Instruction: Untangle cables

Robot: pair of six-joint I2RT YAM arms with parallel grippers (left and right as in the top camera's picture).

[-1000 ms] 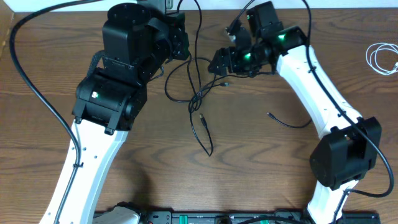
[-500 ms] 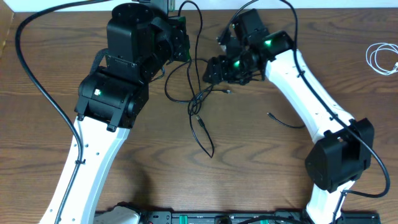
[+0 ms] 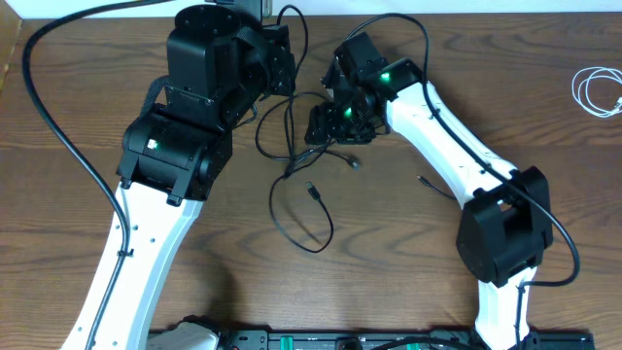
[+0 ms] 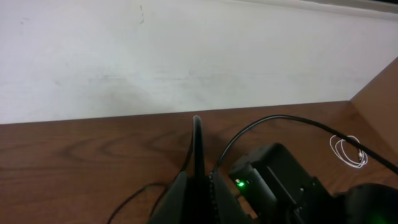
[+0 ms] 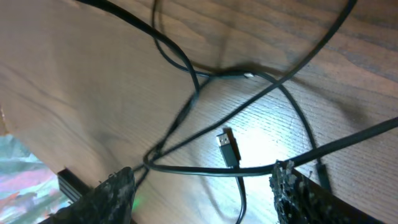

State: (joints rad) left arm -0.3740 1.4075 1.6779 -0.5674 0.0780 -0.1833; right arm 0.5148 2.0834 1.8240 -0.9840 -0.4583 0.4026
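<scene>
From overhead, the left gripper [image 3: 282, 60] sits at the far middle of the wooden table [image 3: 408, 262], beside the right gripper [image 3: 326, 122], which hangs over the knot of black cables [image 3: 296, 160]; one loop trails toward the near side. A short black cable [image 3: 442, 190] lies apart to the right, and a coiled white cable [image 3: 595, 92] rests at the far right edge. In the left wrist view the claw's fingers [image 4: 197, 155] are pressed together; whether a cord is pinched cannot be told. The white cable [image 4: 348, 151] shows far right, below a pale wall [image 4: 186, 56]. In the right wrist view the claw is spread above crossing black cables [image 5: 186, 106], a plug [image 5: 229, 148] between its fingers.
</scene>
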